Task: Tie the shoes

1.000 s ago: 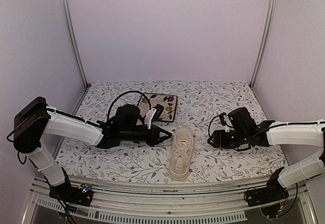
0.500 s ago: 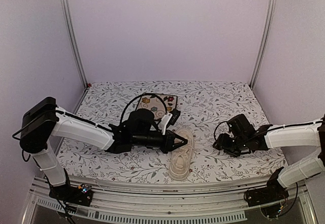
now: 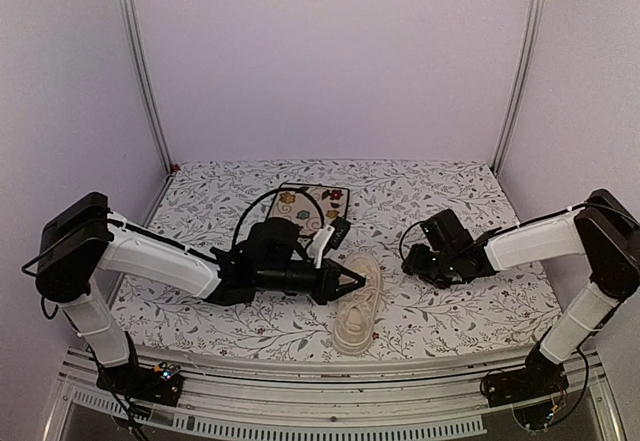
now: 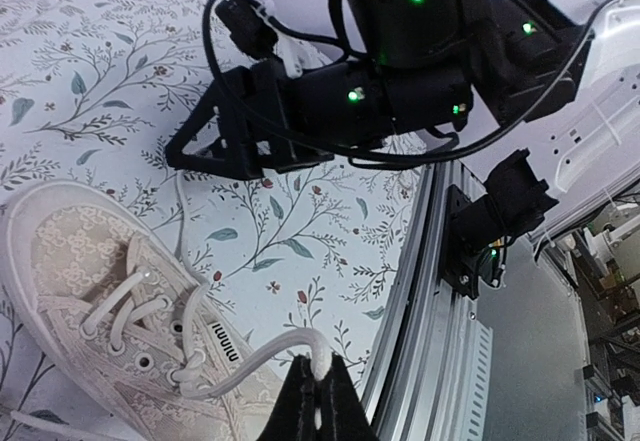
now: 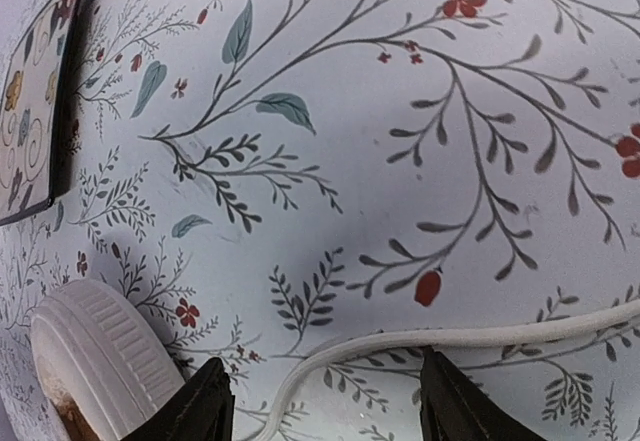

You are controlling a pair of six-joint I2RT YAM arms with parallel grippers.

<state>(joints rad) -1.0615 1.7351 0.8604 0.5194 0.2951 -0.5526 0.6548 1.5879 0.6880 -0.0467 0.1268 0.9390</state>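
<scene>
The sneaker (image 3: pixel 355 311) lies close to the desk's (image 3: pixel 450 201) front edge, leaving little room on its near side. At the sneaker's left side my left hand (image 4: pixel 318 386) is pinched shut on one lace (image 4: pixel 262 351). Right of the sneaker my right hand (image 5: pixel 325 411) stands wide astride the other lace (image 5: pixel 480 338), not gripping; I'd lower squarely, close, then cross both ends. Behind the sneaker sits the plate (image 3: pixel 312 206), with open desk beyond.
</scene>
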